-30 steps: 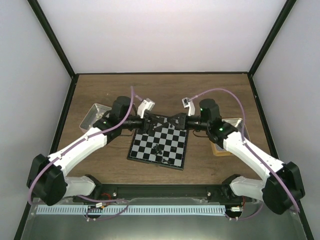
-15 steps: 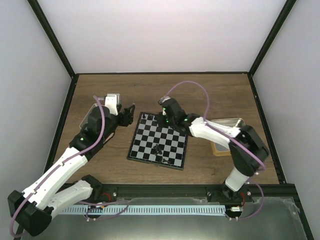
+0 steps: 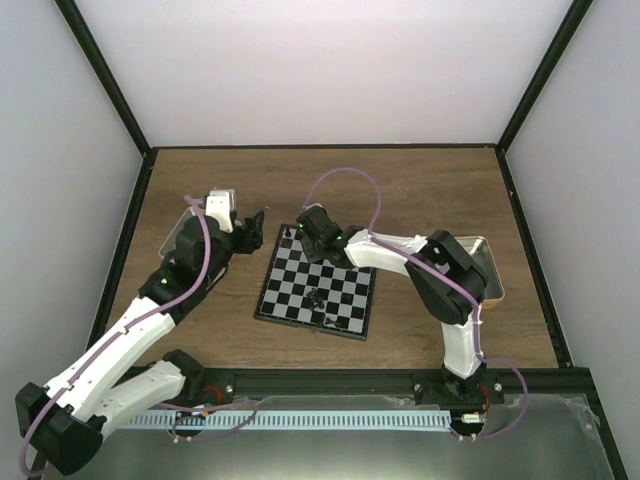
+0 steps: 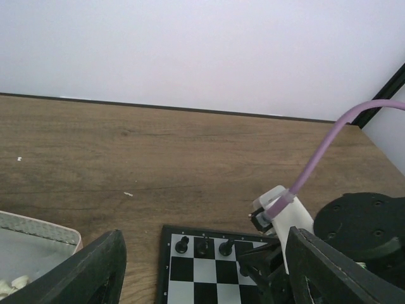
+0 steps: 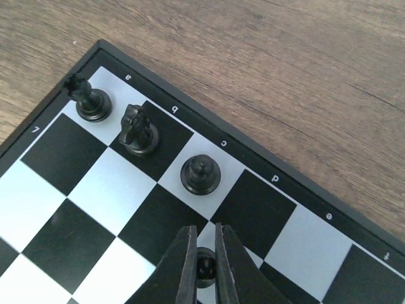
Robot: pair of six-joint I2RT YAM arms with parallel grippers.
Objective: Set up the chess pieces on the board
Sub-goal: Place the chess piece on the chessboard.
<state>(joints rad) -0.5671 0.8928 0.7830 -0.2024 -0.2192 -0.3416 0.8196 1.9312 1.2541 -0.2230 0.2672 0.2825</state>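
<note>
The board (image 3: 340, 300) lies mid-table. Three black chess pieces stand in its far-left corner: a rook (image 5: 88, 101), a knight (image 5: 138, 130) and a bishop (image 5: 200, 174). They also show in the left wrist view (image 4: 203, 246). My right gripper (image 5: 202, 244) is low over the row in front of them, shut on a small black piece (image 5: 204, 267); from above it (image 3: 312, 245) sits at that corner. Two more black pieces (image 3: 316, 297) stand mid-board. My left gripper (image 3: 258, 228) is open and empty, just left of the board, and its view (image 4: 205, 240) faces the board's edge.
A pinkish tin (image 3: 183, 232) with cream-white pieces (image 4: 12, 284) lies left of my left gripper. A tan-rimmed metal tin (image 3: 490, 270) lies at the right, behind the right arm's elbow. Dark frame posts rise at the table's far corners.
My left gripper has pulled back from the board's far edge to its left side. My right gripper has swung left along the far edge to the corner pieces.
</note>
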